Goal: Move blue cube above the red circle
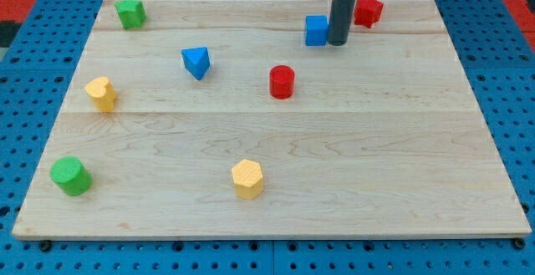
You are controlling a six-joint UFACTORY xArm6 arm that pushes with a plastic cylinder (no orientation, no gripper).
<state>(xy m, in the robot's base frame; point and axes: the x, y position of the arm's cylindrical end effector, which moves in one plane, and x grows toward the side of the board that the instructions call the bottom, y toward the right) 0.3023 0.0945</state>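
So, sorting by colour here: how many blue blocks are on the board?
2. The blue cube sits near the view's top, just left of my tip; the blue triangular block lies left of centre. None seems hidden.

One camera looks down from above and in front at a slant, facing the wooden board (276,150), whose far edge sits at the view's top. It stands near enough that the board almost fills the frame, blue pegboard (25,91) bordering it

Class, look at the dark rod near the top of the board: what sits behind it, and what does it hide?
Behind the rod, my tip sits between the blue cube and the red star-like block. The rod covers neither the cube's right edge nor the red block's left edge.
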